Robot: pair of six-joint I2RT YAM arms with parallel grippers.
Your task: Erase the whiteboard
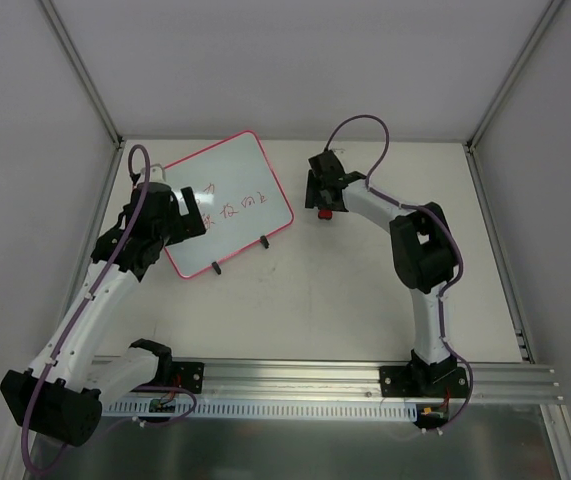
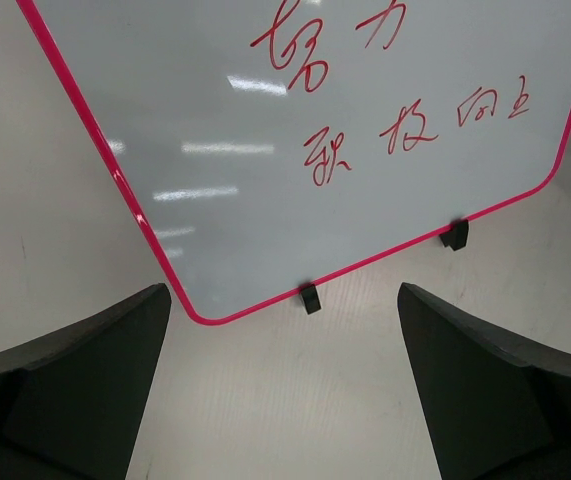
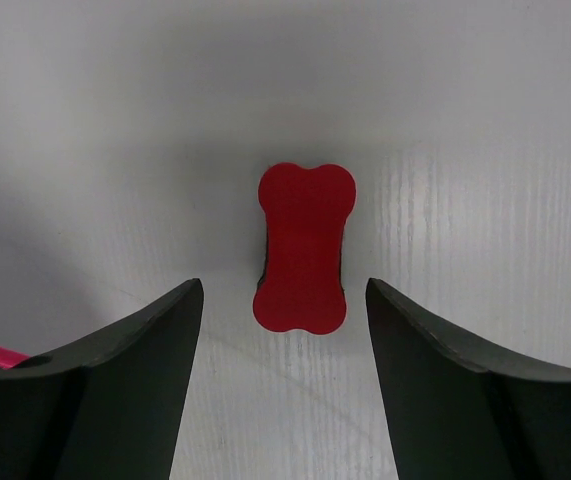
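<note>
- Toward the far left corner of the flat white table (image 1: 345,290): small rectangular glossy whiteboard (image 1: 227,203) (image 2: 345,150) with rounded corners and a thin pink-red frame, turned askew to the table edges
- Along its nearer long side: two little black stand feet (image 1: 216,268) (image 2: 310,297); cannot tell whether lying flat or propped
- On the white surface: red handwriting (image 2: 385,90) in two rows, two marks above and about five below, resembling handwritten Chinese characters; too loose to read with certainty
- No printed brand or label legible anywhere
- Over the board's left corner nearest the left table edge: left gripper (image 1: 172,215) (image 2: 283,292), black fingers (image 2: 75,380) spread wide, pinching nothing, board edge visible in the gap from the wrist view
- Just beside the board's right end, toward the far edge and near the table's middle: right gripper (image 1: 323,190) (image 3: 283,285), pointing down, fingers spread apart and empty
- Directly beneath it, on the table: small red bow-shaped eraser block (image 3: 303,240) (image 1: 325,213) with a dark underside, between the two fingers and touched by neither
- Along the near edge: ribbed aluminium rail (image 1: 305,375) carrying both arm bases
</note>
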